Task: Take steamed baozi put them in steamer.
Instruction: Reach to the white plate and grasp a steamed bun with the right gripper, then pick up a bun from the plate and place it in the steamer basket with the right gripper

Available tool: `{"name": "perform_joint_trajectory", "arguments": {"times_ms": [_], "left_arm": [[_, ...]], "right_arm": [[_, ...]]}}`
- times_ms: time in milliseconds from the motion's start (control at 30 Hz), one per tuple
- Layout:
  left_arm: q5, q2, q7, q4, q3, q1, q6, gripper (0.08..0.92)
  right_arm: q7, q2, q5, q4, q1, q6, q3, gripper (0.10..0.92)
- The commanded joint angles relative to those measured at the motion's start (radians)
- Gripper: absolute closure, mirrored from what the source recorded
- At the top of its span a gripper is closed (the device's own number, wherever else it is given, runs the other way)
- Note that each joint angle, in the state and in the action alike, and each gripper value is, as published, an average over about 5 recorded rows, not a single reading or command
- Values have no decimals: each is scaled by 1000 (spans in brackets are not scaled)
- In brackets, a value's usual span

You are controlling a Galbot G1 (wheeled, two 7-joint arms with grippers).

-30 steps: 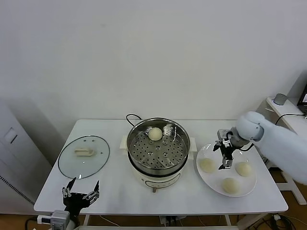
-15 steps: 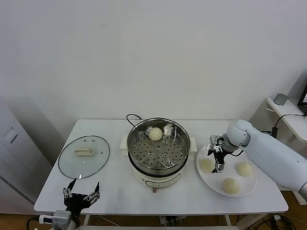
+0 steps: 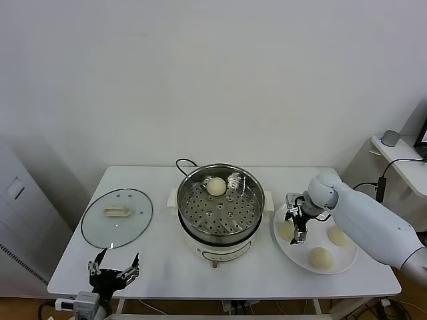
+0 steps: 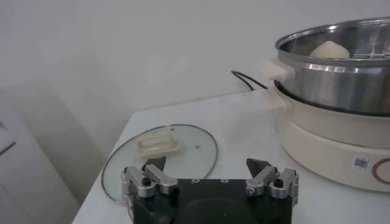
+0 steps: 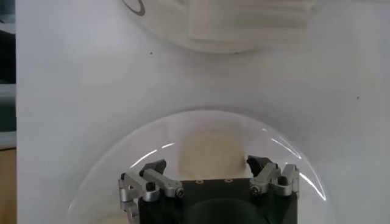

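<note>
Your right gripper (image 3: 295, 223) hangs with fingers (image 5: 154, 171) spread wide over the leftmost cream-white steamed baozi (image 5: 211, 152) on the large white round plate (image 3: 347, 256), right of centre on the bench (image 3: 160, 263). Two more buns (image 3: 321, 257) lie nearby. Left of the plate stands the shiny steel steamer (image 3: 217, 203), one bun (image 3: 215, 186) inside. Lower left, the left gripper (image 3: 113, 270) idles with fingers apart, by the round glass lid (image 3: 117, 217).

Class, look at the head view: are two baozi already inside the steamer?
No, only one baozi lies in the steamer; three remain on the plate.
</note>
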Motion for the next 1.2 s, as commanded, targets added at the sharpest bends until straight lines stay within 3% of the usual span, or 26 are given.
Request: {"name": "perform_joint_trajectory", "arguments": {"times_ms": [33,333,600,800,1000,1200], "left_arm": [[1,-15,0,1,0,-1,1,177],[1,-16,1,5,1,-5,2,177],[7,-18,0,8,10,-8,2,177],[12,-21,0,7,23,-14,3,177],[11,-21,-3,-2,29,-20,6,177],[23,-19,-20,-6,25,-30,37,177]], "right_arm": [[3,13,-14,-12,-9,2,8,203],[-4,17,-11,-22,-8,4,14,215],[-16,6,-7,-25,5,6,17,415],[-27,-34,20,-10,49,-3,8,487],[-48,-124,117,50,197,-43,-94,504],[-64,-202,307,138,521,-118,-385,516]]}}
